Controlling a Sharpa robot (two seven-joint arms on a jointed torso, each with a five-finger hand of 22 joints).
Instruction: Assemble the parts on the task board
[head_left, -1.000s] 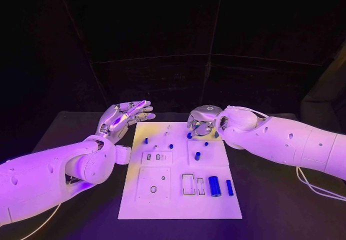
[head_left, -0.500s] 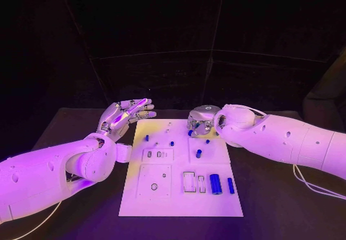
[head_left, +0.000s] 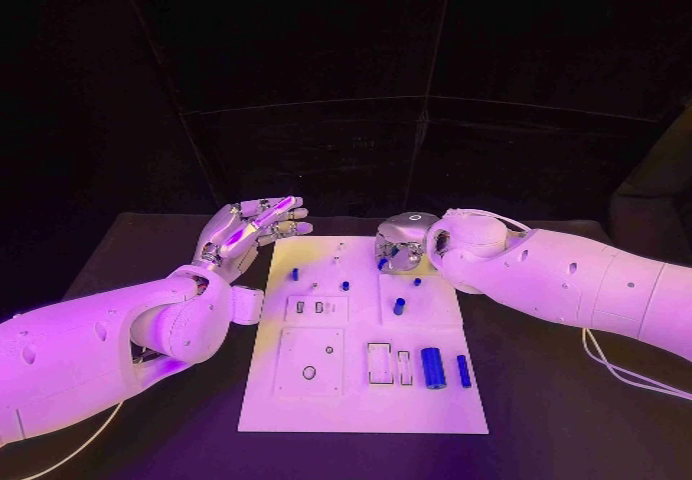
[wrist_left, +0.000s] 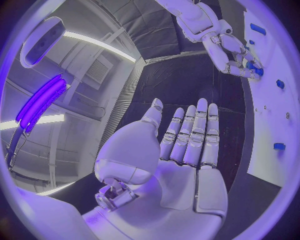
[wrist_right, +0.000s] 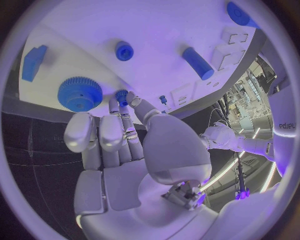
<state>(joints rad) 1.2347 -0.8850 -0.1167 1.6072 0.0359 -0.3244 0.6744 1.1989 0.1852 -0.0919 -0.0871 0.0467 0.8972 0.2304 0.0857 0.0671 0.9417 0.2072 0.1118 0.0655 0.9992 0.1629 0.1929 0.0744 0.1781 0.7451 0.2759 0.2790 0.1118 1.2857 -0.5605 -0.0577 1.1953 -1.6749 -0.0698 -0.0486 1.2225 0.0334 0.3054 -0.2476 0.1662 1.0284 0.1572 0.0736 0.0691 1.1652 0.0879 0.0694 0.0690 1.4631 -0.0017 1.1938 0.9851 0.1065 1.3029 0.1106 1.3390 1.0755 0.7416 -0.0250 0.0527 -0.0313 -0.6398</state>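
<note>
Overhead, the right robot hand pinches a small blue part at the task board's twelve o'clock edge; the left robot hand hovers wide open.

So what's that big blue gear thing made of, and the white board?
The blue gear looks like matte plastic: one even colour, fine ridged teeth, no metallic shine. The white task board seems smooth plastic or painted sheet, flat and evenly pale, though the look leaves it open.

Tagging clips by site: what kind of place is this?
Probably a robotics lab test bench. A white task board with small blue parts lies on a black table against dark drapes, and two white robot arms work at it, left hand open, right hand at the board's far edge.
</note>
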